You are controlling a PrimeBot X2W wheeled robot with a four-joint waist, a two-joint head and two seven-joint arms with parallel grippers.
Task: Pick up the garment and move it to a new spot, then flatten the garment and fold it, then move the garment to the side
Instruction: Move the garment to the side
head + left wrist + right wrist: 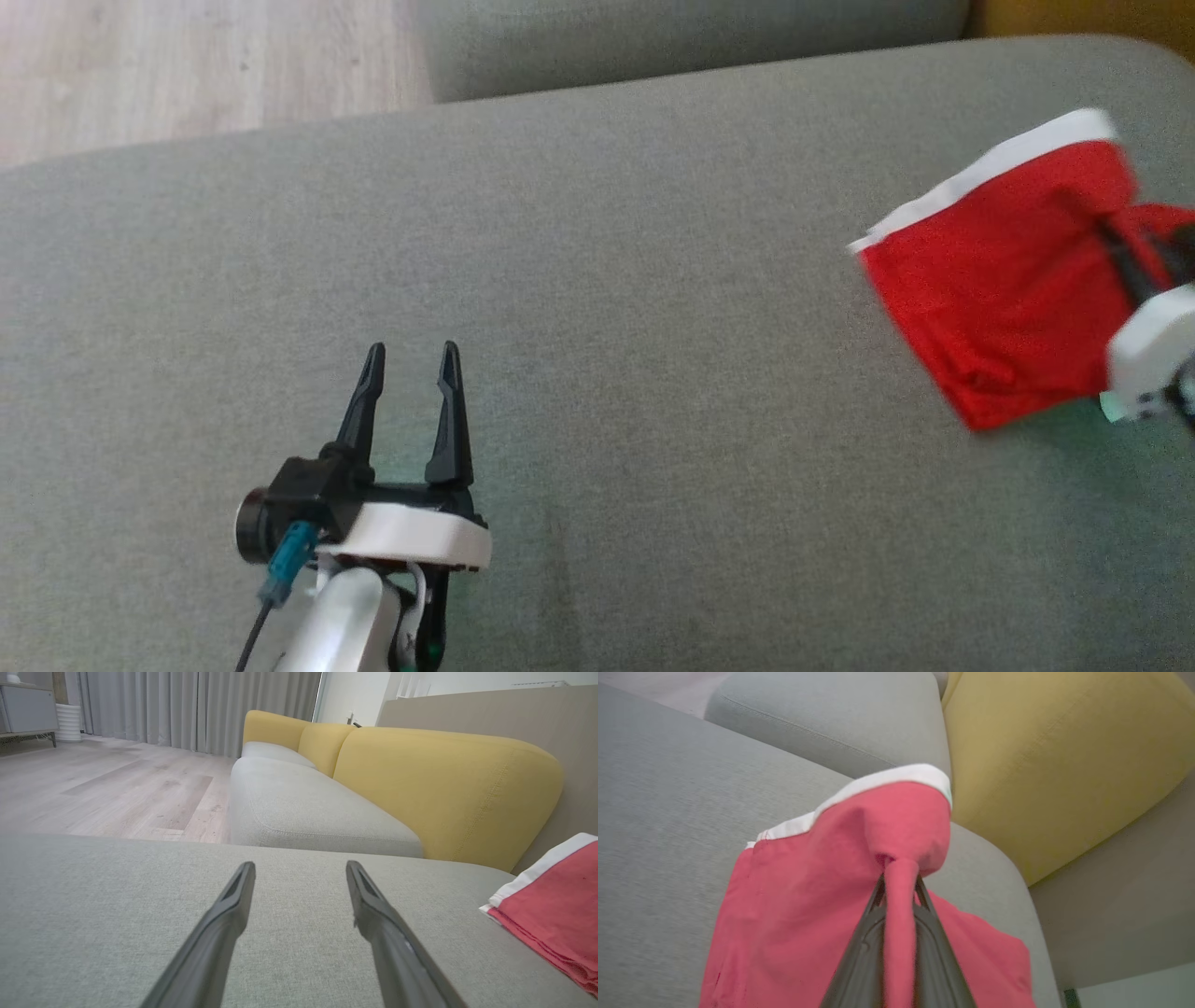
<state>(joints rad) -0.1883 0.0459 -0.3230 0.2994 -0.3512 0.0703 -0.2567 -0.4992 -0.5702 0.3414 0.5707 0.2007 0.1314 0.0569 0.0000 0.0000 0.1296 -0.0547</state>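
Grey seat cushion (597, 280) — yellow backrest (444, 788), wood floor (93, 788).

Over the seat cushion (653, 373): garment (999, 280) far right, left hand (411, 359) lower left, well apart.
Pinched at the garment's right side by the right hand (899, 884); behind, second cushion (653, 37), floor (187, 65) left, backrest (1064, 765) right.

Red garment (999, 271), white band along one edge, bunched fold raised, draped on grey cushion (597, 280)
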